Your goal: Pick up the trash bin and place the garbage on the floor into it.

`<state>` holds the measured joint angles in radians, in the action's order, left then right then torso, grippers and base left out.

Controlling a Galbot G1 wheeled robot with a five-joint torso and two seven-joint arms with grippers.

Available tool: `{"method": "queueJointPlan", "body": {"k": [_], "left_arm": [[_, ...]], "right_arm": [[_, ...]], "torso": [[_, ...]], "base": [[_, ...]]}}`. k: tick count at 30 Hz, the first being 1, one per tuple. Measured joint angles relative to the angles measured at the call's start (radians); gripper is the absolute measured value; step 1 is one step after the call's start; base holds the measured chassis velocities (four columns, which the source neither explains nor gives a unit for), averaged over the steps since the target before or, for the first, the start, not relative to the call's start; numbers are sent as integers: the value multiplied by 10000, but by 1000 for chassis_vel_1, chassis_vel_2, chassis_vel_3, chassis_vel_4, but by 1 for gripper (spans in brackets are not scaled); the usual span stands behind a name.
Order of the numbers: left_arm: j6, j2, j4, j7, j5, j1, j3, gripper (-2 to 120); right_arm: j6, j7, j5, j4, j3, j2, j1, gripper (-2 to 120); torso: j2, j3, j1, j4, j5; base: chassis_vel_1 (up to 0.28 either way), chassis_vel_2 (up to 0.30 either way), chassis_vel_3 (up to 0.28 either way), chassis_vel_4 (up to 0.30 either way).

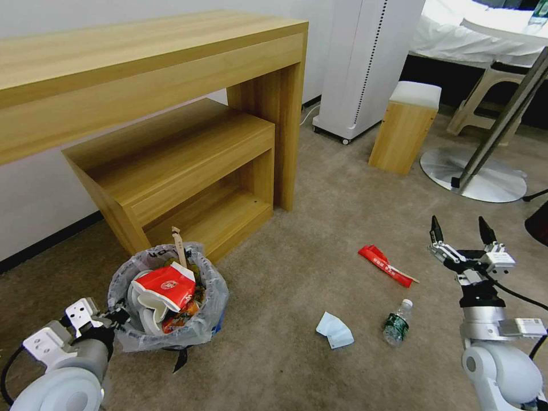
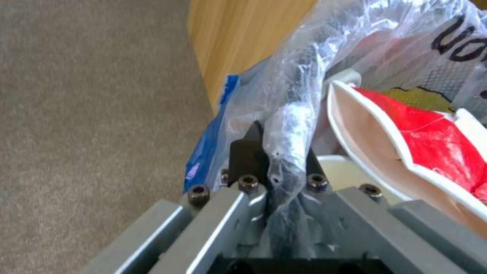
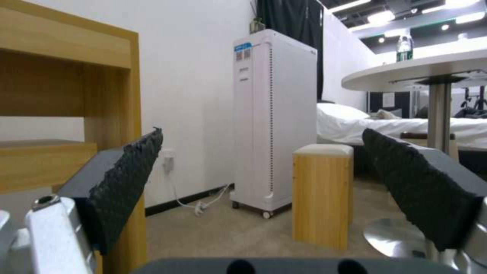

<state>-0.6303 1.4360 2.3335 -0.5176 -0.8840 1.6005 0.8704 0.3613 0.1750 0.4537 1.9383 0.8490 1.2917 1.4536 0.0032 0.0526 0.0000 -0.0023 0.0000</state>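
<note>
We find the left gripper (image 1: 117, 315) pinching the rim of the trash bin (image 1: 168, 297), its fingers (image 2: 247, 154) pressed together on a fold of the crinkly bag lining (image 2: 289, 125). The bin sits directly ahead of that claw, in front of the low wooden shelf (image 1: 188, 165). It is well filled: a red paper box (image 1: 165, 285) lies on top nearest the claw, and a wooden stick (image 1: 178, 245) stands up at the far side.

The right gripper (image 1: 462, 234) hangs above the carpet (image 1: 319, 228) with its jaws spread wide and nothing between them. To its left on the floor lies a long red wrapper (image 1: 385, 265). Nearer the robot than the claw and to its left lies a green-labelled clear bottle (image 1: 397, 323), and further left again a pale-blue scrap (image 1: 335, 330).
</note>
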Motion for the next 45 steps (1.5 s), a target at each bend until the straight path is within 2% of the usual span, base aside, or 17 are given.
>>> {"method": "queueJointPlan", "body": {"k": [6,8,10,12,14,15,16,18,20,22,23,24,28,36,38,40,45], "left_arm": [[18,7,201,-16,-74,59,47,1],[18,41,279,-18,-67,116,41,1],[18,48,304,-19,-54,138,25,1],[6,88,403,-19,41,237,-85,1],[-2,107,420,-19,74,255,-109,1],[-17,150,482,-15,145,304,-172,1],[-26,186,525,-2,201,359,-223,1],[-31,199,544,5,221,382,-239,1],[-43,238,611,50,296,492,-266,1],[-43,238,617,54,299,501,-262,1],[-44,235,641,65,301,544,-218,1],[-44,235,641,65,301,544,-218,1],[-46,221,668,74,302,590,-144,1],[-55,192,645,77,309,549,-161,1],[-64,173,623,78,310,513,-197,1],[-65,171,614,78,310,504,-207,1],[-70,163,528,81,315,458,-254,1]], "right_arm": [[-200,28,-90,100,158,6,152,100],[-945,-298,-304,169,135,-130,287,100],[-1180,-441,-397,171,76,-195,309,100],[-2480,-1054,-1078,46,-374,-606,331,100],[-2717,-1115,-1183,-12,-485,-687,321,100],[-3474,-1225,-1331,-193,-895,-955,267,100],[-4152,-1299,-1277,-331,-1205,-1128,193,100],[-4450,-1320,-1200,-390,-1336,-1190,152,100],[-5976,-1408,-699,-707,-1893,-1302,-180,100],[-6082,-1407,-671,-732,-1925,-1303,-212,100],[-6999,-1312,-430,-923,-2164,-1302,-476,100],[-6999,-1312,-430,-923,-2164,-1302,-476,100],[-8907,-941,-99,-1580,-2944,-1296,-1004,100],[-9910,38,-848,-2046,-3652,-1409,-1077,100],[-9982,684,-1933,-2443,-3951,-1473,-1178,100],[-9982,889,-2134,-2528,-3998,-1480,-1205,100],[-9273,3175,-4251,-3446,-4250,-1314,-1530,100]], "torso": [[0,0,0,0,0],[0,0,0,-1,-1],[1,0,0,-1,-2],[0,0,0,0,-3],[0,0,0,-1,-2],[0,1,0,0,1],[0,1,0,0,1],[0,1,1,0,-1],[0,1,0,1,2],[0,1,0,0,1],[0,1,0,0,-1],[0,1,0,0,-1],[0,1,0,1,0],[0,1,0,0,-1],[0,1,0,-1,-1],[0,1,0,-1,-1],[0,1,0,-1,0]], "base": [[0,0,0,0],[0,0,0,0],[0,0,0,0],[0,0,0,0],[0,0,0,0],[0,0,0,0],[0,0,0,0],[0,0,0,0],[0,0,0,0],[0,0,0,0],[0,0,0,0],[0,0,0,0],[0,0,0,0],[0,0,0,0],[0,0,0,0],[0,0,0,0],[0,0,0,0]]}}
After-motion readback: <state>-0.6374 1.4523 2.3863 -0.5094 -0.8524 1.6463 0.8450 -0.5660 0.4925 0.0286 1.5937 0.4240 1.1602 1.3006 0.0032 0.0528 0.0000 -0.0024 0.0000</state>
